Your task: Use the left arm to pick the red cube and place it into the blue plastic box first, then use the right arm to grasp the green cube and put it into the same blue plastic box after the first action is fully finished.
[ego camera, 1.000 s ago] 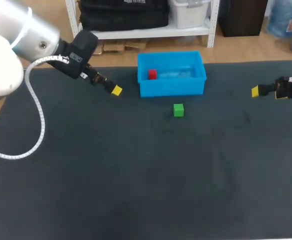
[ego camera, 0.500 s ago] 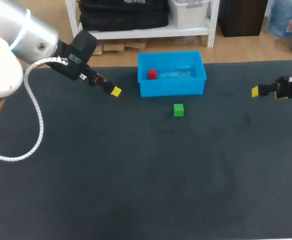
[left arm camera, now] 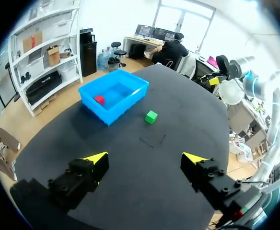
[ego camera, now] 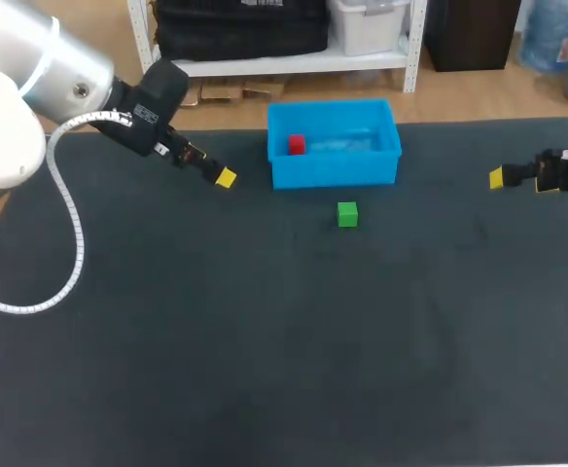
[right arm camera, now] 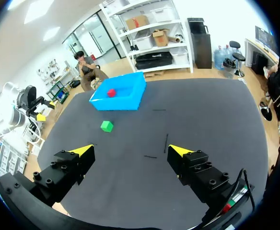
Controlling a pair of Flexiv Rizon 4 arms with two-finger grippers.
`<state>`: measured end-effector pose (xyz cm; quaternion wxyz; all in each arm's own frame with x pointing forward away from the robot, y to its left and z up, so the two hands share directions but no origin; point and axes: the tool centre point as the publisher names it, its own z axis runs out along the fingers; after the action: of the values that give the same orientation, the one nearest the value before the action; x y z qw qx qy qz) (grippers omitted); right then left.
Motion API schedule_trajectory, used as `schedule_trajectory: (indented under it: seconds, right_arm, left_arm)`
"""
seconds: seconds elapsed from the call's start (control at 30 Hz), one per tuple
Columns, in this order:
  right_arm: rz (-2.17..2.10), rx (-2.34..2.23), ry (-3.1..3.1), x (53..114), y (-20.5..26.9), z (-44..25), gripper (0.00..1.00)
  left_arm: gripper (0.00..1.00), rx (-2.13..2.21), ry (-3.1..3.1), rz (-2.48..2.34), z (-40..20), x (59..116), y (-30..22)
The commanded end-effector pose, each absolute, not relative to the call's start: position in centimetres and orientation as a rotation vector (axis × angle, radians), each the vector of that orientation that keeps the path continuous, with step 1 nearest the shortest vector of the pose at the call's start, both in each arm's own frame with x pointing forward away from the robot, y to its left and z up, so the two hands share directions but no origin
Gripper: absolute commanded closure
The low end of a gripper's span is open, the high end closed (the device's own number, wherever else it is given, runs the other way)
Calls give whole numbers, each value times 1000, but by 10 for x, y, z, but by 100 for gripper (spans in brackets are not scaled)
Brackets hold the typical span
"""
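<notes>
A broad, dark matte table (ego camera: 265, 370) lies evenly lit.

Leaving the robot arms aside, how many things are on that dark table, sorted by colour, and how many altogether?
red cube: 1
green cube: 1
blue plastic box: 1
Total: 3

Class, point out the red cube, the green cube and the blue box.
red cube (ego camera: 297, 145), head view, top face
green cube (ego camera: 347, 214), head view, top face
blue box (ego camera: 335, 171), head view, front wall
</notes>
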<state>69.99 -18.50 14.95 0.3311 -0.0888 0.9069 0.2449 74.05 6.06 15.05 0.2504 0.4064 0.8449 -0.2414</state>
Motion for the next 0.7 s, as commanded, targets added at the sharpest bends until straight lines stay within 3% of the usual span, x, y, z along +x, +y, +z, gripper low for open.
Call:
schedule_trajectory:
  seconds: [0.03, 0.7]
  right_arm:
    - [640, -233, 2372, 700, -185, 150, 0]
    - [601, -215, 2387, 709, -183, 152, 0]
  left_arm:
    - [0, 1106, 2294, -660, 150, 740, 62]
    - [0, 1106, 2294, -660, 150, 740, 62]
